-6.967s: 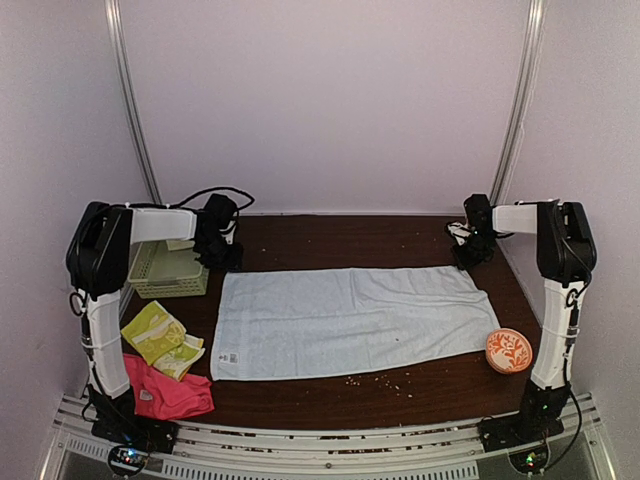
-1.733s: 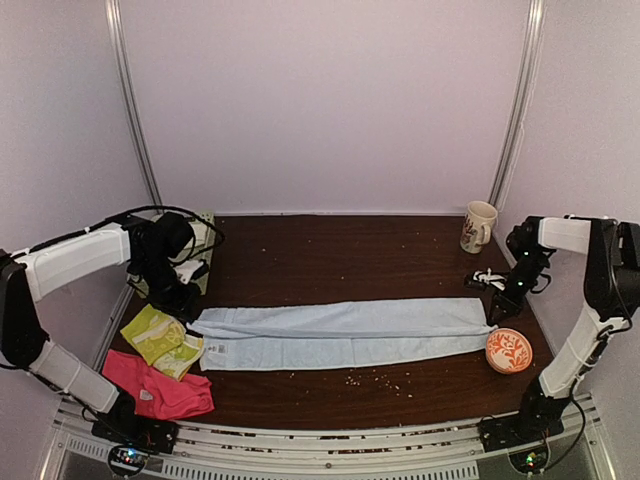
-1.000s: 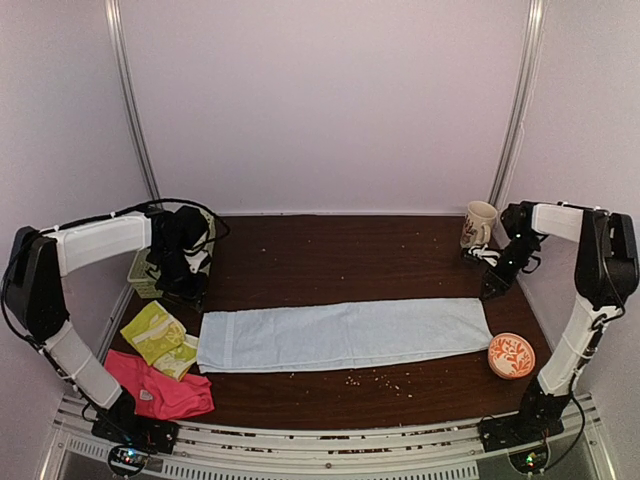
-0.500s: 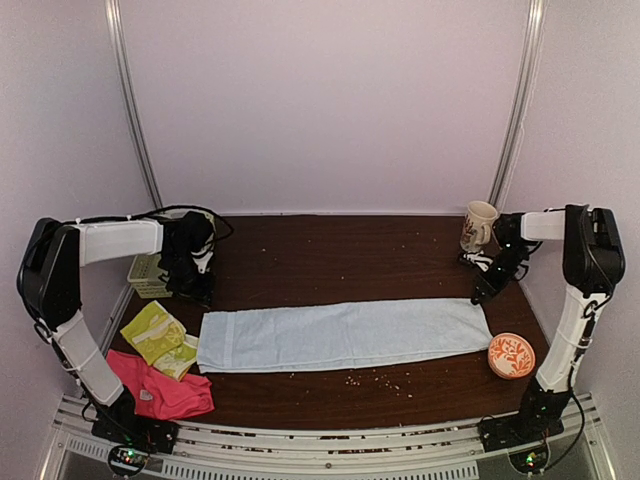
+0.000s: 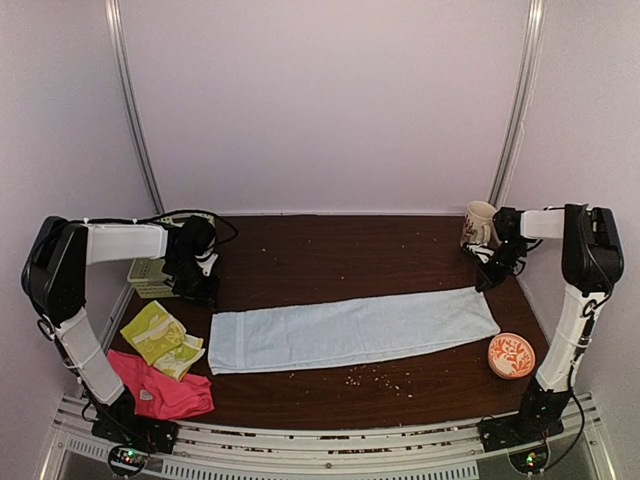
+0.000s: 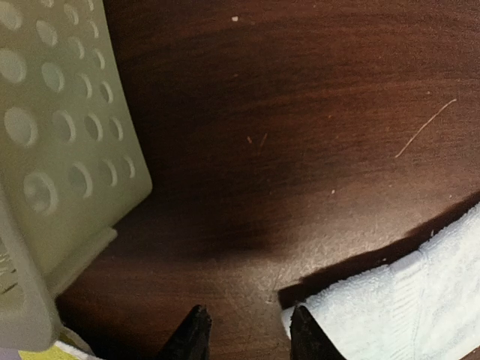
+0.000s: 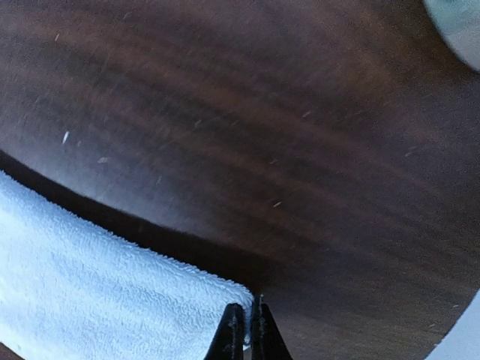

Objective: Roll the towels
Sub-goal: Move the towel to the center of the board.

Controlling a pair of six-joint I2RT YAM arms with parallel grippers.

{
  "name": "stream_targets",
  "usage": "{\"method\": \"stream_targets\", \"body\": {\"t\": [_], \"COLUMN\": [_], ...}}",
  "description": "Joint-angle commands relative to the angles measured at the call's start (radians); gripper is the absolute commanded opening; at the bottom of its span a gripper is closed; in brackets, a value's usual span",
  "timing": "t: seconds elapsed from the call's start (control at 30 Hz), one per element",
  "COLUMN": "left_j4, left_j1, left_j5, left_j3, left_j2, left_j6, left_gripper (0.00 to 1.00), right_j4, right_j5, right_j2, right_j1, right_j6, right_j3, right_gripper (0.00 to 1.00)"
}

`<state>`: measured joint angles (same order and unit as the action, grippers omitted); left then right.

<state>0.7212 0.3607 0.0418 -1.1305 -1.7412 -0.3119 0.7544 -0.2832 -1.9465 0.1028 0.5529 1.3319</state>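
Note:
A pale blue towel (image 5: 350, 328), folded into a long strip, lies across the middle of the table, its right end angled toward the back. My right gripper (image 5: 484, 284) is at that end's far corner. In the right wrist view this gripper (image 7: 246, 311) is shut on the towel (image 7: 90, 285) corner, with cloth pinched between the tips. My left gripper (image 5: 205, 295) hovers at the strip's far left corner. The left wrist view shows it (image 6: 244, 322) open over bare wood, the towel (image 6: 405, 307) corner beside its right finger. A yellow-green patterned towel (image 5: 158, 335) and a hot-pink towel (image 5: 160, 393) lie at front left.
A pale green basket (image 5: 150, 275) stands at the left edge, close to my left gripper, its perforated wall (image 6: 52, 150) filling the left of the left wrist view. A mug (image 5: 478, 224) stands at back right, and an orange bowl (image 5: 510, 353) at front right. Crumbs dot the table's front.
My right gripper has closed on the towel's far right corner and drawn that end rightward and back. The left gripper has come near the strip's far left corner.

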Motion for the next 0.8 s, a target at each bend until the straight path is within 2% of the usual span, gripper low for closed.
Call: {"method": "stream_targets", "body": {"t": [0.0, 0.07, 0.23, 0.37, 0.43, 0.47, 0.5, 0.53, 0.57, 0.7, 0.77], "left_j4": [-0.086, -0.106, -0.116, -0.133, -0.152, -0.161, -0.17, -0.177, -0.187, -0.209, -0.207], "left_j1": [-0.002, -0.002, 0.015, 0.045, 0.068, 0.081, 0.097, 0.109, 0.123, 0.175, 0.207], "left_j5": [-0.032, -0.036, -0.052, -0.065, -0.082, -0.096, -0.109, -0.124, -0.143, -0.218, -0.259], "left_j3": [-0.007, 0.0, 0.003, 0.023, 0.036, 0.041, 0.047, 0.053, 0.06, 0.083, 0.098], "left_j2": [0.005, 0.017, 0.021, 0.041, 0.059, 0.068, 0.075, 0.083, 0.088, 0.088, 0.086], "left_j6": [0.017, 0.017, 0.019, 0.025, 0.036, 0.043, 0.047, 0.051, 0.057, 0.048, 0.051], "left_gripper": [0.37, 0.37, 0.37, 0.37, 0.36, 0.34, 0.31, 0.28, 0.23, 0.03, 0.0], "right_j4": [-0.143, -0.173, -0.142, -0.126, -0.125, -0.126, -0.132, -0.147, -0.166, -0.12, -0.042], "right_j5": [0.094, 0.09, 0.009, 0.046, 0.074, 0.084, 0.09, 0.094, 0.088, 0.015, -0.035], "right_j2": [-0.006, -0.003, 0.023, 0.108, 0.161, 0.188, 0.228, 0.255, 0.282, 0.288, 0.25], "right_j1": [0.007, 0.01, 0.012, 0.013, 0.014, 0.018, 0.022, 0.031, 0.044, 0.07, 0.071], "right_j6": [-0.092, -0.125, -0.172, -0.178, -0.179, -0.181, -0.185, -0.194, -0.202, -0.14, -0.098], "right_j3": [0.049, 0.06, 0.08, 0.049, 0.026, 0.01, -0.012, -0.042, -0.073, -0.124, -0.104], "right_gripper": [0.01, 0.04, 0.22, 0.29, 0.36, 0.44, 0.62, 0.9, 0.99, 1.0, 0.98]}}
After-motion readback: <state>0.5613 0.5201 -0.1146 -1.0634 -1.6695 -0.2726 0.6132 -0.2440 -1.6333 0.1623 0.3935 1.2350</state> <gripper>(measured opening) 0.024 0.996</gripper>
